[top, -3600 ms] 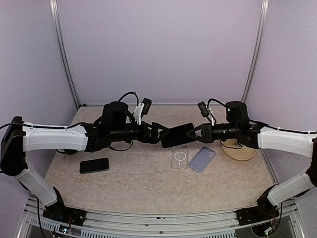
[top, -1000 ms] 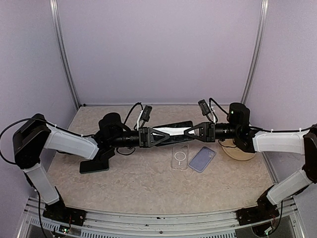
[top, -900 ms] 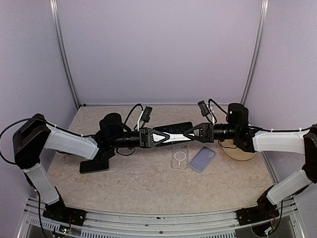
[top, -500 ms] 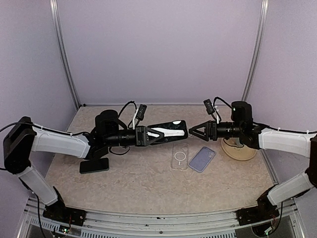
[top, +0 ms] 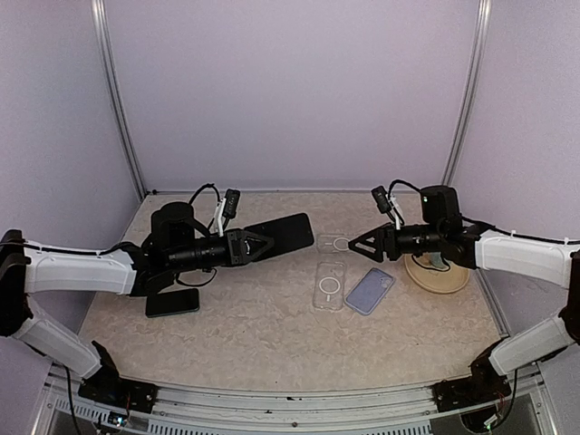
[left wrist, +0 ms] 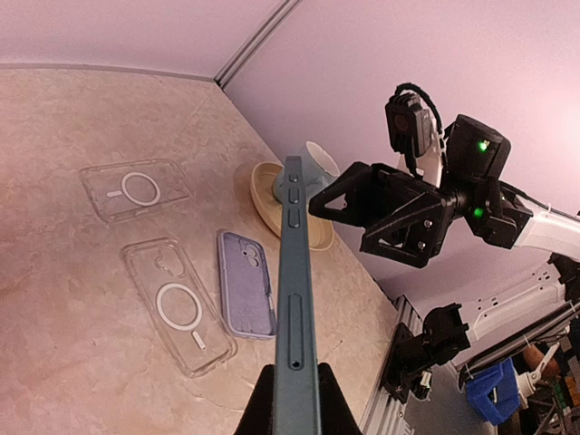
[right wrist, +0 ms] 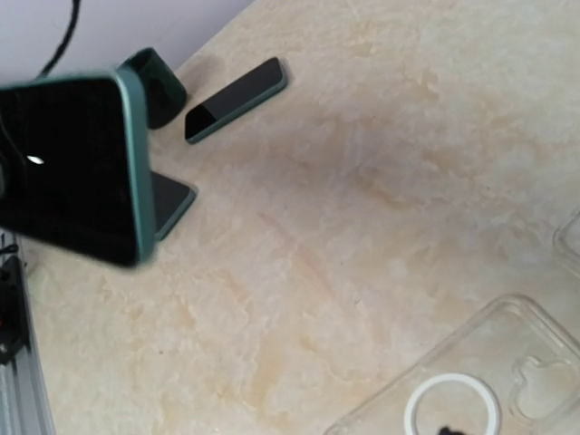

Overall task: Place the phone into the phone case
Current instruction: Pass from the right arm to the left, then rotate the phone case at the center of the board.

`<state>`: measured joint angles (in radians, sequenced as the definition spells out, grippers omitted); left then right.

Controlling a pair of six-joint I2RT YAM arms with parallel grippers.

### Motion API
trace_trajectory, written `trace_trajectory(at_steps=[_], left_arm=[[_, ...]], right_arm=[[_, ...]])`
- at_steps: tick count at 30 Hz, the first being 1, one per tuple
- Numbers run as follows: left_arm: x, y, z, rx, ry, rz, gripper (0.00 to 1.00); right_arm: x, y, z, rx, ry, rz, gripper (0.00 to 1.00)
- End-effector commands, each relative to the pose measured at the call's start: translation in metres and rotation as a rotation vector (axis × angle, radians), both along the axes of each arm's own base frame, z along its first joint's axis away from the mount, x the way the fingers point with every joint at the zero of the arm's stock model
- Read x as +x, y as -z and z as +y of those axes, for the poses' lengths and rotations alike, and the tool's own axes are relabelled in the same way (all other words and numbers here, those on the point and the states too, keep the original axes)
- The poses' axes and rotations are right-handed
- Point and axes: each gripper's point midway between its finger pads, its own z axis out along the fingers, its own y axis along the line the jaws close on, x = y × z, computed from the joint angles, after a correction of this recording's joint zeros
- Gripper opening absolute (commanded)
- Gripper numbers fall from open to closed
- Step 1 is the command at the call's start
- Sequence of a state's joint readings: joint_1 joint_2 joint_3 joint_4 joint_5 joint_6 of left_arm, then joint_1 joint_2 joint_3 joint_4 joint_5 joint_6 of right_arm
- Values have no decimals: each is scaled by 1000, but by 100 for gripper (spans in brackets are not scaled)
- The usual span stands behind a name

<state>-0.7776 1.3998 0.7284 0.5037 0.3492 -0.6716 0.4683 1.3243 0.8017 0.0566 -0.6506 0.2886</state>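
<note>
- Swinging away to its own side, the left tool (top: pixel 256 245) is carrying the dark teal-edged phone (top: pixel 285 232) clear of the right tool (top: pixel 354 246), which was gripping the other end a second ago.
- The left tool's fingers (left wrist: pixel 317 412) are pinching the phone's lower end, and the phone is hanging in the air above the worktop (top: pixel 254 340), left of centre.
- The right tool is standing spread, with nothing between its jaws, well apart from the phone.
- A clear plastic case with a white ring (top: pixel 329 285) is lying flat on the worktop, with a second clear ringed case (top: pixel 333 243) just behind it.
- A lavender case (top: pixel 370 290) is lying just beside the nearer clear one, on its right.
- A second dark phone (top: pixel 172 302) is lying flat at the left, under the left arm.
- A round wooden dish (top: pixel 446 279) is sitting at the right edge.
</note>
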Motion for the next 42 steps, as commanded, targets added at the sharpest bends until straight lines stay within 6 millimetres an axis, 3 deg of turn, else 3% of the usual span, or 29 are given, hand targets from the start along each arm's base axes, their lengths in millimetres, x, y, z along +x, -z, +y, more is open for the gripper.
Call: trace_trajectory(at_steps=[1,12,17,20,31,42], left_arm=[[7,-18,19,-23,-73,-72,0],[6,-5,30,-25,-87,-20,0],[4,-5,35,-28,-99,-22,0],[3,-5,39,-31,-113,-25,0],[3,-12,60,-25,-202,-60,0],[5,-21,82,-16,-290,-99,0]], right_arm=[[3,12,4,-4,-20,53,68],[-19,54,48,-70,-195,176,69],[-35,72,67,-101,-268,206,79],[-38,81,74,-108,-281,231,99],[-49,110,92,-156,-321,293,100],[-52,138,96,-222,-311,338,100]])
